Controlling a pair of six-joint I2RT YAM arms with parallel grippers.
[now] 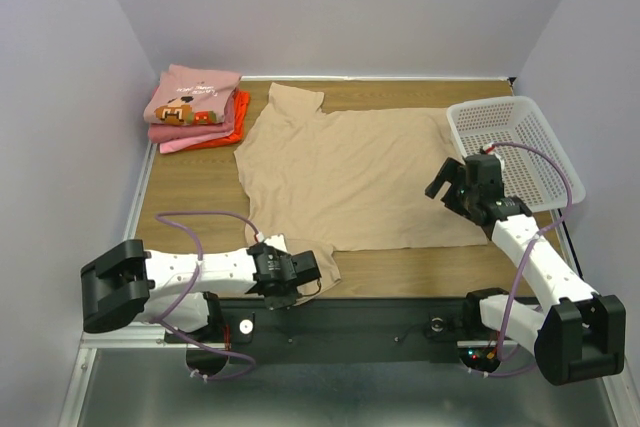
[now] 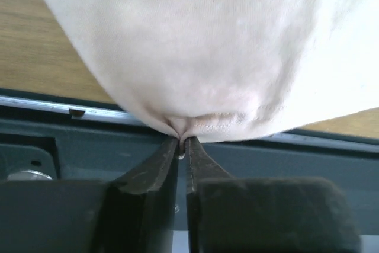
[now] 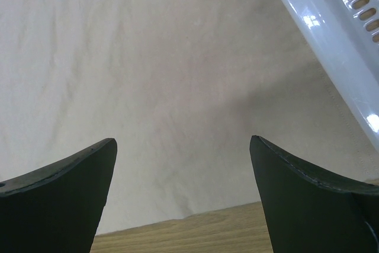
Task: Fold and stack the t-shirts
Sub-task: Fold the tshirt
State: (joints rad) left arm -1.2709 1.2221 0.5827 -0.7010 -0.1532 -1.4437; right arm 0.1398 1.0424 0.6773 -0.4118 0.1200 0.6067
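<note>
At the near table edge, the left gripper (image 2: 182, 141) has its dark fingers closed tight on a puckered hem fold of the plain tan soft-knit t-shirt (image 1: 350, 177), which lies spread on the wooden table (image 1: 190, 182). The pinched tip is visible. The right gripper (image 3: 183, 146) hovers with fingers wide over the shirt's right edge, beside the white plastic mesh basket (image 1: 490, 104). Far left, a dusty pink graphic t-shirt (image 1: 195, 87) tops a folded stack, with the orange-red t-shirt (image 1: 238, 112) mostly covered.

The tan t-shirt (image 1: 350, 177) is soft matt cloth, the table (image 1: 190, 187) wood-grain, the basket (image 1: 515, 147) glossy white plastic.
</note>
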